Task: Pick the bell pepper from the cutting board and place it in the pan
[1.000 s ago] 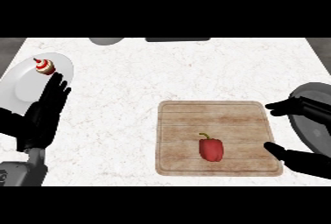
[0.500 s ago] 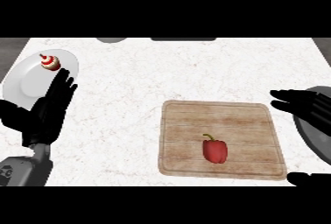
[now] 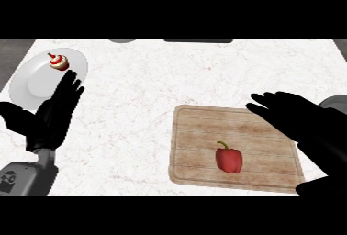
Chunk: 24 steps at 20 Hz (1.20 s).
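**A:** In the head view, how is the black right hand (image 3: 305,126) set?

**B:** It is spread wide, with the fingers straight and fanned and the tips pointing toward about ten o'clock. It grasps nothing. It covers the two o'clock corner of the rectangular pale wooden cutting board (image 3: 200,137) (I cannot tell whether it touches the wood or hangs above it).

**A:** And the thing it is meant to fetch?

**B:** The glossy red bell pepper (image 3: 229,160) with a green stem lies on the cutting board, just toward six o'clock from the board's middle. Its stem points to about eleven o'clock. The right hand is apart from it, with the nearest finger at about one o'clock from the pepper and bare wood between them.

**A:** Where is the pan?

**B:** Only a sliver of the rounded grey pan (image 3: 338,102) shows at the view's three o'clock edge. The right hand hides the rest.

**A:** What about the other arm?

**B:** The black left hand (image 3: 58,112) rests at the view's nine o'clock, relaxed and flat, with the fingers straight toward twelve o'clock and nothing in it. Its fingertips overlap the four o'clock rim of a round white plate (image 3: 30,85).

**A:** Is anything on the plate?

**B:** A small red-and-white cupcake (image 3: 58,62) sits at about one o'clock on the plate, near the rim. Plate and board both lie on the white marbled counter (image 3: 149,87), well apart from each other.
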Motion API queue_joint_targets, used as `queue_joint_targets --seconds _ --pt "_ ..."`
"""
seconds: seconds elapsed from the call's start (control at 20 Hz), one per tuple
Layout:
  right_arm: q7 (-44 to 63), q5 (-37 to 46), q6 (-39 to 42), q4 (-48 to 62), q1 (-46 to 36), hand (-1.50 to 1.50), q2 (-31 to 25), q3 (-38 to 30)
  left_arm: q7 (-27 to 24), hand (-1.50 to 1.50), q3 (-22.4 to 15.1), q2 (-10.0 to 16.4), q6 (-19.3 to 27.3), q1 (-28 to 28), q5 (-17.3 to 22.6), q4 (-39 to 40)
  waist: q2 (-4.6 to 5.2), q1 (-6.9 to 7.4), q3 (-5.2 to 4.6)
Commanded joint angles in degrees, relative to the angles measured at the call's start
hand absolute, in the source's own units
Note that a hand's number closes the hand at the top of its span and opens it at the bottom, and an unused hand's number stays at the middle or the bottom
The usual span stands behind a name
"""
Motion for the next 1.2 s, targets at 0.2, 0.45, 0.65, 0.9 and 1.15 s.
queue_joint_targets --seconds 0.2,0.45,0.65,0.9,1.15 --pt "16.6 -0.7 16.8 2.9 -6.4 -1.5 6.1 14.2 2.5 0.0 0.0 -0.2 0.5 -0.5 -0.8 -1.4 -0.17 -0.39 0.02" --pt "24.3 -1.6 24.2 2.0 -10.2 -1.5 14.7 15.2 -2.2 0.0 -0.1 -3.3 -0.2 1.7 -2.6 1.6 -0.22 -1.29 0.09" --pt "29.4 4.4 26.3 0.6 -10.5 -1.5 15.1 21.0 2.2 0.0 2.0 -0.6 -0.4 3.7 -1.0 -4.2 -0.47 -0.85 0.09" --pt "30.1 8.7 27.9 -0.4 -9.8 -1.5 16.2 22.3 -1.1 0.0 2.3 -2.6 -0.8 1.4 -2.7 -0.1 -0.32 -1.76 0.13" --pt "33.1 9.6 31.1 2.5 -12.2 -1.5 26.5 21.5 1.1 0.0 2.2 -3.7 -0.9 2.0 -3.1 -1.7 -0.3 -1.56 0.12"
